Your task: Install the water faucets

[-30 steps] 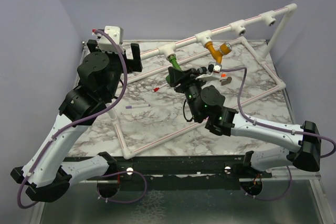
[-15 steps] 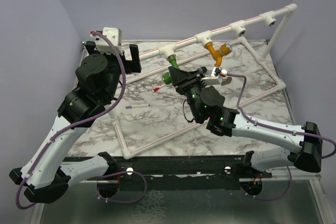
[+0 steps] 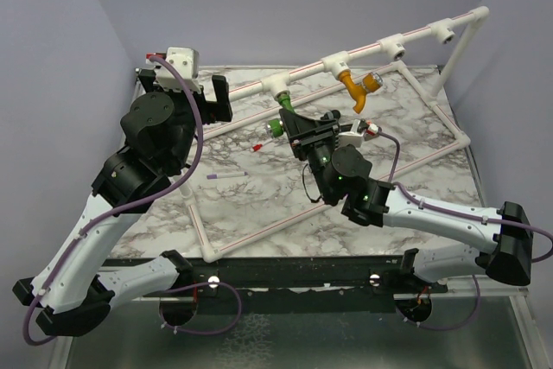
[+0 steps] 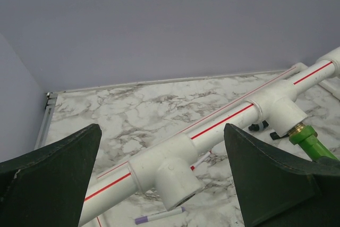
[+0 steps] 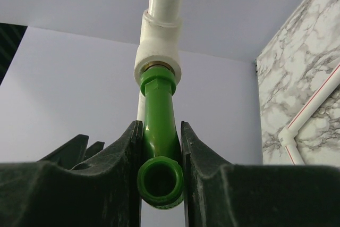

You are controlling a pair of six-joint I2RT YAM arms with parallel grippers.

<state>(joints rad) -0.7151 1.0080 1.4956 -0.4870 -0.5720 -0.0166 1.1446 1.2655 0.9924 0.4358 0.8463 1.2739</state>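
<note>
The green water faucet (image 3: pixel 278 117) hangs from a T-socket of the white red-striped pipe frame (image 3: pixel 307 69). My right gripper (image 3: pixel 289 125) is shut on its body. In the right wrist view the fingers (image 5: pixel 125 152) press both sides of the green faucet (image 5: pixel 159 131), whose hex end sits in the white socket (image 5: pixel 158 51) and whose round open end faces the camera. The mustard-orange water faucet (image 3: pixel 357 85) hangs from the socket to the right. My left gripper (image 3: pixel 212 98) is open, its jaws either side of an empty T-socket (image 4: pixel 171 171) without touching it.
A purple pen (image 3: pixel 226 175) and a red-tipped pen (image 3: pixel 259 145) lie on the marble table inside the frame's floor pipes (image 3: pixel 259 229). Two more empty T-sockets (image 3: pixel 393 44) sit along the upper rail to the right. Grey walls close in on all sides.
My right wrist has rolled while shut on the green faucet, swinging the faucet's round end to the left. My left arm has drifted slightly left.
</note>
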